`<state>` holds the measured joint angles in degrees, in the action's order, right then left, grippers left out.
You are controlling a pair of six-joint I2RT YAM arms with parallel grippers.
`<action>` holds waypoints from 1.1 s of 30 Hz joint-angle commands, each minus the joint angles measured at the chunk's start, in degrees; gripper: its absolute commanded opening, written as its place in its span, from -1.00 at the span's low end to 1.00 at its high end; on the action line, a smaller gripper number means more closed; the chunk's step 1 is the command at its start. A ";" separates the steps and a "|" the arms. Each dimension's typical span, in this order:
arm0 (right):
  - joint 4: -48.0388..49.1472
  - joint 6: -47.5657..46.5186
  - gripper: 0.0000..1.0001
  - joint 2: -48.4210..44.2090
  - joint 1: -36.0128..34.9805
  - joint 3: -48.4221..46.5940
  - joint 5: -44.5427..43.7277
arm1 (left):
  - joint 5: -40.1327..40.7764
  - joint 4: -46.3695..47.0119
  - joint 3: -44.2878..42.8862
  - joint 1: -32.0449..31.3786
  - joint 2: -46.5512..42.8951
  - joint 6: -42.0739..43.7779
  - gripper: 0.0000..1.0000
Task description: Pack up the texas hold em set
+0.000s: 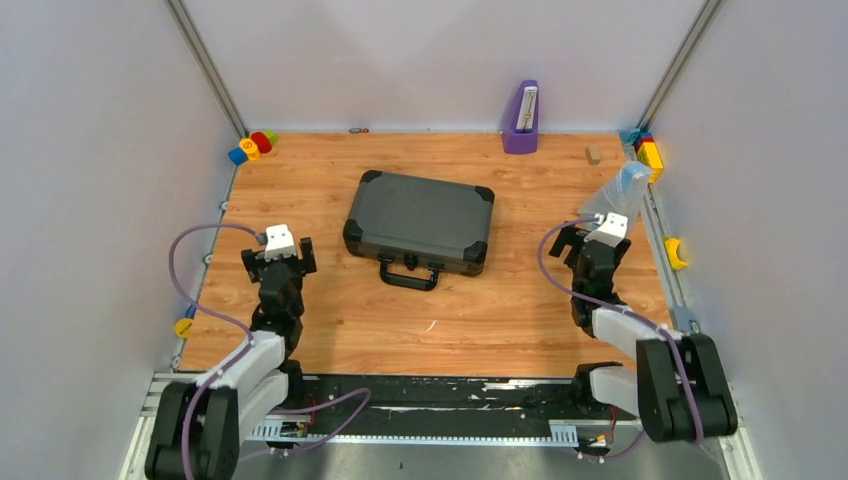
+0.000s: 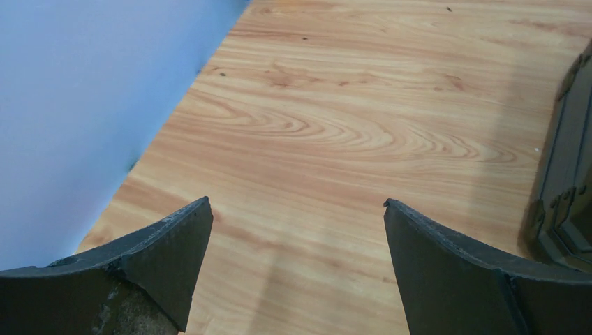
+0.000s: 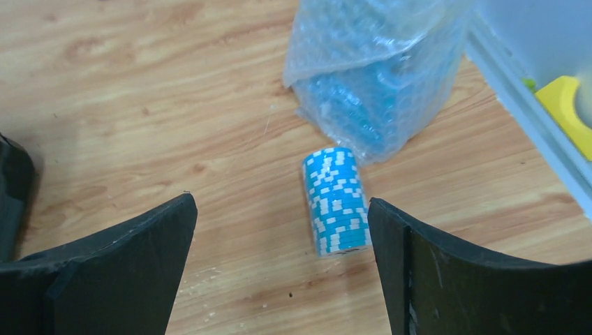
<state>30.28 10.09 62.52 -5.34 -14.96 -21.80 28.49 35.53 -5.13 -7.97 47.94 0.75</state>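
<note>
The black hard case (image 1: 420, 222) lies shut in the middle of the table, handle toward me; its edge shows at the right of the left wrist view (image 2: 569, 181). A roll of blue-and-white poker chips (image 3: 336, 201) lies on its side in front of a bubble-wrap bag (image 3: 373, 70) that holds more blue chips. The bag shows in the top view (image 1: 618, 192) just beyond my right gripper (image 1: 590, 232). My right gripper (image 3: 279, 209) is open, with the roll just inside its right finger. My left gripper (image 1: 280, 252) is open and empty over bare wood left of the case (image 2: 297, 209).
A purple upright metronome-like object (image 1: 521, 120) stands at the back edge. Bright toy blocks sit in the back left corner (image 1: 252, 147) and along the right rail (image 1: 650, 152). A yellow piece (image 1: 677, 252) lies outside the right rail. A small wooden block (image 1: 593, 154) lies at the back right.
</note>
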 commanded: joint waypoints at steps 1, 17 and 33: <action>16.43 -4.91 0.89 10.94 0.19 -1.53 1.84 | -8.70 14.81 -5.57 2.02 14.48 2.00 0.98; 31.95 -3.30 0.91 17.65 6.65 3.81 9.56 | -24.13 21.56 -11.47 7.53 32.58 0.61 1.00; 30.25 -2.97 0.99 16.76 6.62 3.45 9.54 | -23.13 22.30 -11.77 7.53 32.83 0.11 1.00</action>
<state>57.71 6.33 80.47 1.41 -10.68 -12.88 4.78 56.27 -16.25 -0.64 80.99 1.37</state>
